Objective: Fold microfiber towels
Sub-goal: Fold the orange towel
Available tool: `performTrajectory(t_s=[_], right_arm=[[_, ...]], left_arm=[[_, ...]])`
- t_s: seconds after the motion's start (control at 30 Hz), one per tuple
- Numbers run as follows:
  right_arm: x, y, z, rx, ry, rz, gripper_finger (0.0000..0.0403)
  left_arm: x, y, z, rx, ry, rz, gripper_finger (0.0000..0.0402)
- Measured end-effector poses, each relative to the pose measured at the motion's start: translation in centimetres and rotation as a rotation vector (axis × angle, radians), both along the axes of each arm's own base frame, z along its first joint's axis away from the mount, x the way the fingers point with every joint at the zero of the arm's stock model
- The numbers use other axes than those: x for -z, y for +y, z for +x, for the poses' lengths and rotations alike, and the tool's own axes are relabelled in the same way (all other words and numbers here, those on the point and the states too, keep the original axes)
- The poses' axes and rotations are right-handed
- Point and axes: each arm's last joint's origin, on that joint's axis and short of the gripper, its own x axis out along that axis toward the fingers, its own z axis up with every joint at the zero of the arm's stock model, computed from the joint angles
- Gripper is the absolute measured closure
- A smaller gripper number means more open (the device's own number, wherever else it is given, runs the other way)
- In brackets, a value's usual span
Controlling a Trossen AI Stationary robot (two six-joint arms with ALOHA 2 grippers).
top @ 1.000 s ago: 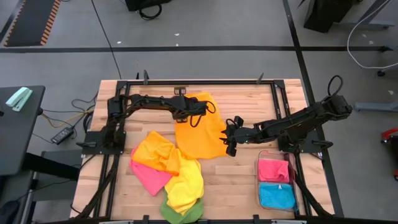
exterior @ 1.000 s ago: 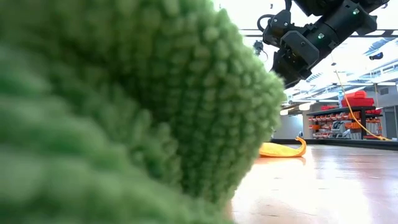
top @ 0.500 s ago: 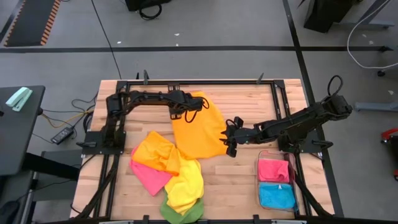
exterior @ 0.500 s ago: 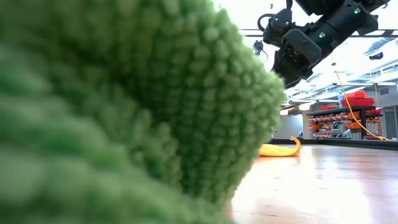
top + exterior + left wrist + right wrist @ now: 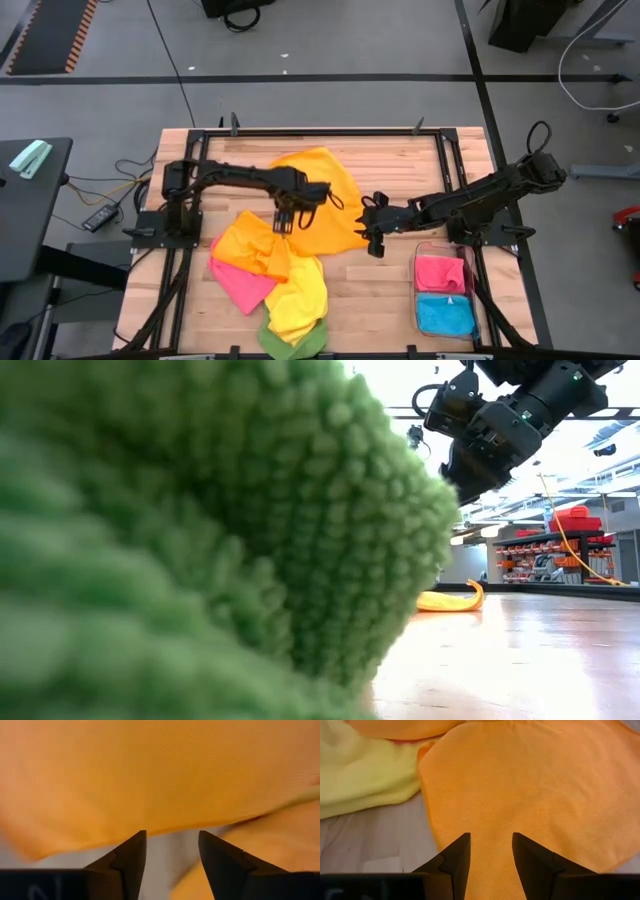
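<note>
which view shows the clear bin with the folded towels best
The high view: the clear bin sits at the table's front right, a pink towel and a blue towel folded inside. The low view is mostly blocked by a green towel; both wrist views show only orange and yellow cloth.

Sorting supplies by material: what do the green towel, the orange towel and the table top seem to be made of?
Green towel: looks like plush microfiber, with fuzzy looped pile seen up close. Orange towel: soft cloth with a fine, flat ribbed weave. Table top: apparently wood planks, pale, with visible grain and a slight sheen.
</note>
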Motion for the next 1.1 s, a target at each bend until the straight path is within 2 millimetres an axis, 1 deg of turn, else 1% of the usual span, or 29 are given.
performTrajectory(t_s=[0.1, 0.27, 0.4, 0.5, 0.67, 0.8, 1.1], right_arm=[[0.0, 0.0, 0.0, 0.014, -0.003, 0.015, 0.0249], [0.0, 0.0, 0.0, 0.014, -0.007, 0.016, 0.0249], [0.0, 0.0, 0.0, 0.015, -0.010, 0.018, 0.0249], [-0.1, 0.0, 0.1, 0.019, -0.013, 0.023, 0.0249], [-0.1, 0.0, 0.1, 0.031, -0.016, 0.037, 0.0249], [-0.1, 0.0, 0.1, 0.041, -0.021, 0.048, 0.0249], [-0.1, 0.0, 0.1, 0.043, -0.021, 0.050, 0.0249]], left_arm=[[0.1, -2.4, 0.4, 0.058, -0.028, -0.068, 0.0222], [0.1, -6.1, 1.0, 0.161, -0.095, -0.079, 0.0228], [0.0, -8.4, 1.3, 0.224, -0.155, -0.098, 0.0228], [0.0, -9.7, 1.3, 0.258, -0.171, -0.105, 0.0229], [0.9, -10.7, 1.7, 0.284, -0.176, -0.108, 0.0230], [2.3, -10.9, 2.0, 0.284, -0.141, -0.125, 0.0230], [4.1, -11.0, 2.2, 0.289, -0.084, -0.125, 0.0230]])
